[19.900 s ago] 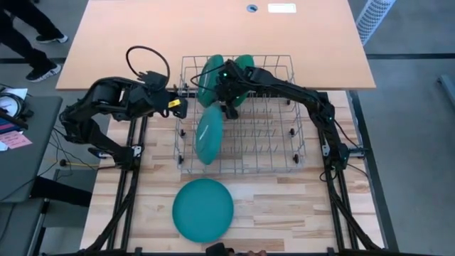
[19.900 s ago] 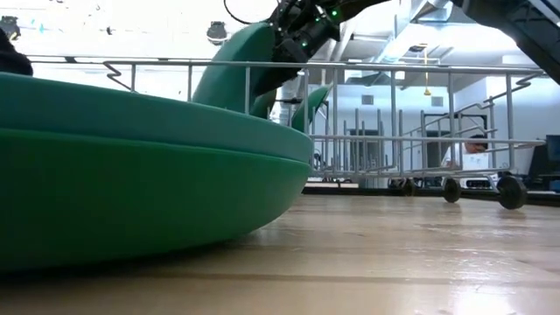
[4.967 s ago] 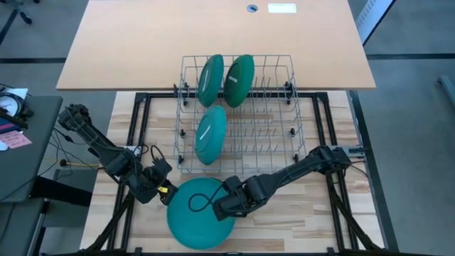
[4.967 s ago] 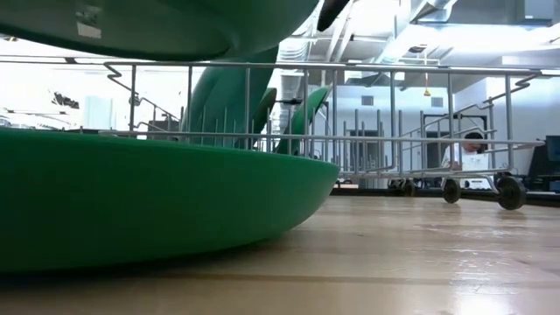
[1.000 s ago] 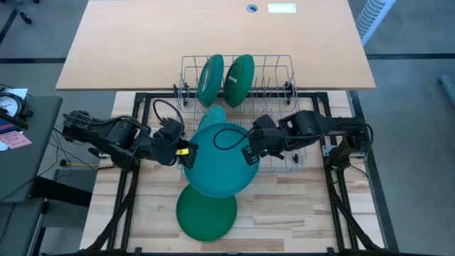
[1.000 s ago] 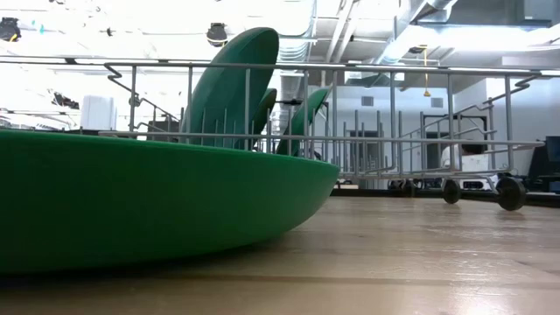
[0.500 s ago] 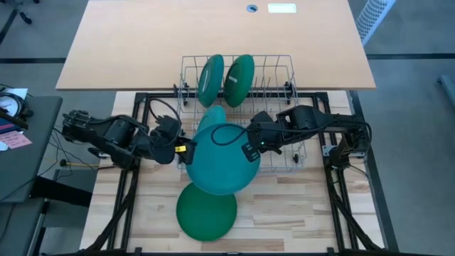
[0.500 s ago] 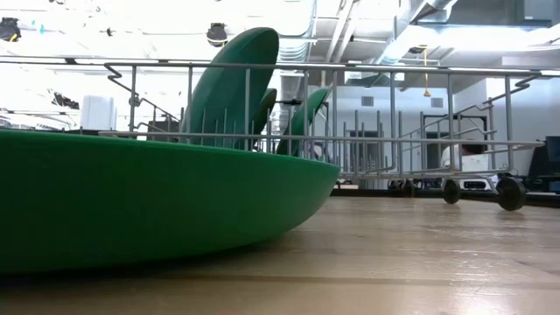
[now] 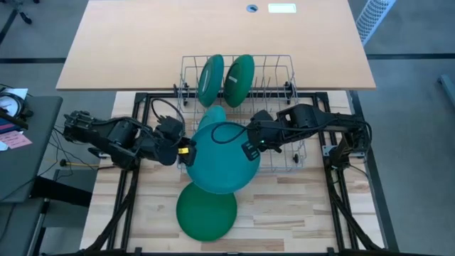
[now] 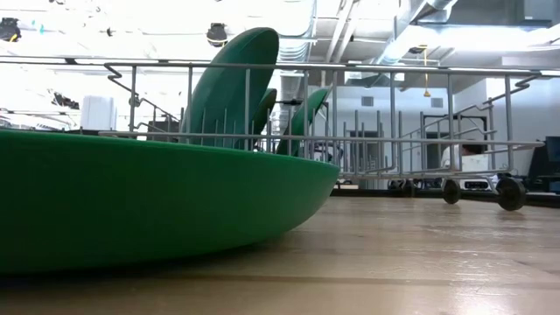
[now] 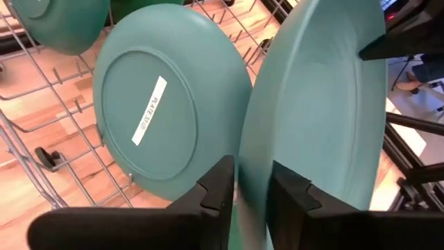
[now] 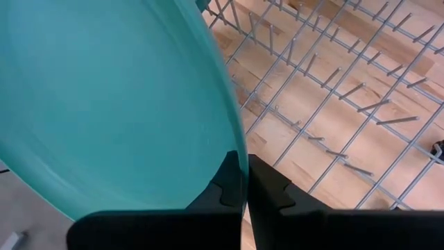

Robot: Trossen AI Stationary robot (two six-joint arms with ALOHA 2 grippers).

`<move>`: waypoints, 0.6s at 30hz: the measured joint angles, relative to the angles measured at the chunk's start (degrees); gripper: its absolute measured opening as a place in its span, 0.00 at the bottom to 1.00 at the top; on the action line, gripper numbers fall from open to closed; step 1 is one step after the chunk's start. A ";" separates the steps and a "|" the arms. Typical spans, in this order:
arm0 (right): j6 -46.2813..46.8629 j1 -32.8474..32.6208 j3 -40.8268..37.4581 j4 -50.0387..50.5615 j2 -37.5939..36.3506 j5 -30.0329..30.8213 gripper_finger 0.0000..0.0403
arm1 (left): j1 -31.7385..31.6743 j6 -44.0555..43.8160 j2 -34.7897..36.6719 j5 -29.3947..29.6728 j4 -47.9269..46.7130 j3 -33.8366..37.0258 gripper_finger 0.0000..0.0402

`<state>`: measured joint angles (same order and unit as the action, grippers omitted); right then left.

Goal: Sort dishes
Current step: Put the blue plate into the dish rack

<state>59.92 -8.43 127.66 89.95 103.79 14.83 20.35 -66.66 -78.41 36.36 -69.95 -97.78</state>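
Observation:
A teal plate (image 9: pixel 220 167) hangs in the air over the near edge of the wire rack (image 9: pixel 274 117), held between both grippers. My left gripper (image 9: pixel 186 153) is on its left rim and my right gripper (image 9: pixel 249 149) on its right rim; both are shut on it. A second teal plate (image 11: pixel 166 118) stands on edge between the rack's tines, its labelled underside toward the left wrist camera. Two dark green plates (image 9: pixel 226 80) stand on edge at the rack's far left. Another dark green plate (image 9: pixel 206 211) lies flat on the wooden table near the front. My left gripper has the held teal plate's left rim (image 11: pixel 253 180) pinched between its two fingers, one on each face. The fingers come from the table's left, slanting down. The plate is lifted clear of rack and table. My right gripper pinches the opposite rim (image 12: pixel 239 156) between its shut fingers, slanting down from the table's right. The broad plate (image 12: pixel 104 104) spreads away from the fingers, clear of the rack wires below.
The rack's upright tines (image 12: pixel 326 90) fill its right half with no plates between them. A tan tabletop (image 9: pixel 213 35) lies beyond the rack. In the low view the flat green plate (image 10: pixel 157 201) fills the foreground, with the rack (image 10: pixel 394 140) behind it.

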 joint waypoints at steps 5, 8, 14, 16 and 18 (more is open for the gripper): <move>0.32 0.00 0.00 -0.12 -0.02 -0.04 0.02 | -0.49 0.21 -0.54 1.29 0.02 0.00 0.09; 1.27 0.00 0.00 -0.27 -0.09 -0.31 0.02 | -0.49 0.19 -0.47 3.17 -0.93 0.02 0.03; 1.55 -0.20 0.00 -0.26 -0.13 -0.46 0.03 | -0.49 1.30 -0.29 3.79 -0.87 0.02 0.01; 0.43 -0.17 0.20 -0.18 -0.51 -1.43 0.06 | -0.49 1.27 -0.31 3.54 -0.80 0.06 0.01; -0.31 -0.35 1.14 -0.16 -1.22 -1.65 0.12 | -0.47 1.15 -0.29 3.67 -0.44 0.07 0.01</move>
<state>59.61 -8.77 128.80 89.79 102.57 13.18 19.88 -65.52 -78.70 40.03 -70.39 -97.71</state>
